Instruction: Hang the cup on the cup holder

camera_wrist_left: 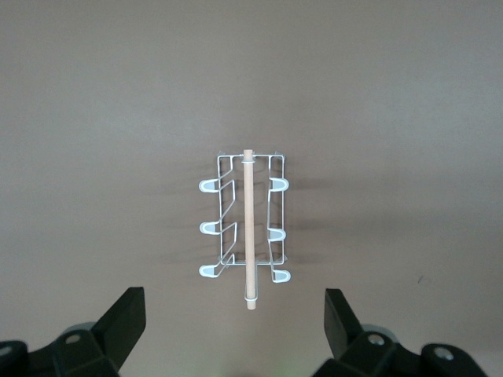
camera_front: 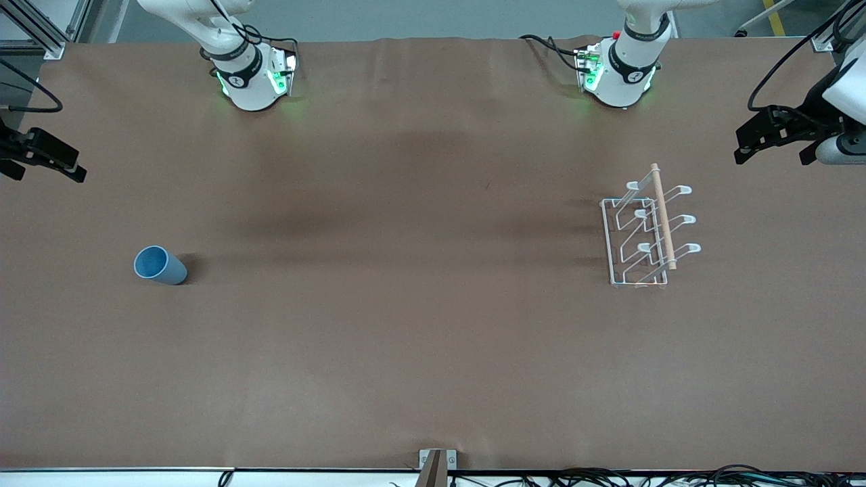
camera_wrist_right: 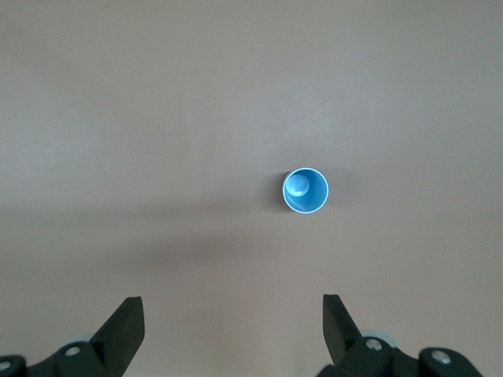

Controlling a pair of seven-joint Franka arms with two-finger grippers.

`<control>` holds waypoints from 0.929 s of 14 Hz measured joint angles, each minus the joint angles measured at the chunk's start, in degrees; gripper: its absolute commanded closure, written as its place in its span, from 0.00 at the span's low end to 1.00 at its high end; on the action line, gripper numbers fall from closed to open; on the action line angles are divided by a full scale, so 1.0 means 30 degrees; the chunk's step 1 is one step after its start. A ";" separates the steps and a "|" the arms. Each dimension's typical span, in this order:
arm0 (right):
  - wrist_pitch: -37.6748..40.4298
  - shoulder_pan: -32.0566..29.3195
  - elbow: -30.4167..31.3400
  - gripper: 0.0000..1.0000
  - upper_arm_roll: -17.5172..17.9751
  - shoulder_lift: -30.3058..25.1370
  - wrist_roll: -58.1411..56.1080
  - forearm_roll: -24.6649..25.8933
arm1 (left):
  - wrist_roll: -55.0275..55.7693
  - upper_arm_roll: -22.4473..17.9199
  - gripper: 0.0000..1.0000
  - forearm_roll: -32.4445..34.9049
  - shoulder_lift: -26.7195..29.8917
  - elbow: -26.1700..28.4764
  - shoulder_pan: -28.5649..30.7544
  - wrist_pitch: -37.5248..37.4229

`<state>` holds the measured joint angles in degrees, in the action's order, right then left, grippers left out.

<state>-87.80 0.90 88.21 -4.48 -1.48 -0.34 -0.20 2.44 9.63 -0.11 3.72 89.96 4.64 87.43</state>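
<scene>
Brown paper covers the whole desk (camera_front: pixel 433 352), lying smooth with a few faint creases near the arms' bases. Toward the right arm's end of the desk stands the cup (camera_front: pixel 160 265), a small light-blue tumbler, upright with its open mouth facing up; the right wrist view looks straight down into the cup (camera_wrist_right: pixel 306 191) and shows its round bottom. Well apart from it, toward the left arm's end, sits the cup holder (camera_front: pixel 648 230), a white wire rack resting on its rectangular base, with loop-tipped prongs angling out to both sides and a light wooden rod along the top. All its prongs are bare. In the left wrist view the cup holder (camera_wrist_left: pixel 246 228) lies centred under the camera.

Right claw (camera_front: pixel 40 154) hangs in the air over the desk's edge at the right arm's end, released, its black fingers (camera_wrist_right: pixel 126 328) spread wide with nothing between them. Left claw (camera_front: pixel 778 135) hangs over the desk at the left arm's end, probably a little off to the side of the rack, likewise released, its fingers (camera_wrist_left: pixel 128 322) standing wide and empty.
</scene>
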 measured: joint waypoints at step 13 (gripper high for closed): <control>-0.0147 -0.0037 0.0028 0.00 -0.0264 0.0066 -0.0214 0.0000 | 0.0000 -0.0012 0.00 0.0000 -0.0001 0.0000 0.0013 0.0000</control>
<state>-88.24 0.79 88.29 -5.27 -1.28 -0.98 -0.20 2.43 9.59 -0.11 3.71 89.96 4.68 87.43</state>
